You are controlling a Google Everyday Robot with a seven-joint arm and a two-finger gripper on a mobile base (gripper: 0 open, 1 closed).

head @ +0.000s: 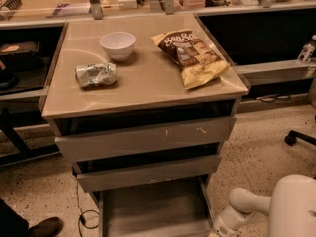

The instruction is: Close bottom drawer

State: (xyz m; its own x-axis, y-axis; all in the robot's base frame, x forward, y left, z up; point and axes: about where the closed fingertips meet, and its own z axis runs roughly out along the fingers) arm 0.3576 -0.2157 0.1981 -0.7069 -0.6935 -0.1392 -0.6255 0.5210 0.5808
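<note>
Claw: past the bottom frame edge, lower right, beyond the wrist end of the arm [236, 215]. Not seen, so released or clenched: cannot tell.

Arm pose: 1 white arm. It enters from the right beside a bulky white housing, slopes down and to the left, and its wrist end meets the bottom edge just right of the cabinet's front right corner, low over the floor [266, 154].

Count, largest first:
- 1 bench [148, 85]: tan top of the grey cabinet, carrying 3 items.
- 3 drawers, stacked. The top drawer [145, 138] has the widest front, w/ white scratch marks, and sits slightly out. The mid drawer [148, 172] has a narrower front, also slightly out. The bottom drawer [154, 209] is lowest, pulled well out toward the camera; tray interior is visible and its front is cut by the frame edge.
- 1 chip bag [193, 57], rear right, lying flat.
- 1 white bowl [118, 44], rear centre-left, upright.
- 1 crushed can [96, 75], on its side, in front of the bowl, apart from it.
- 1 shoe [45, 227], floor, lower left.

Bottom drawer vs claw: the drawer lies just left of the wrist end. Contact cannot be judged.
</note>
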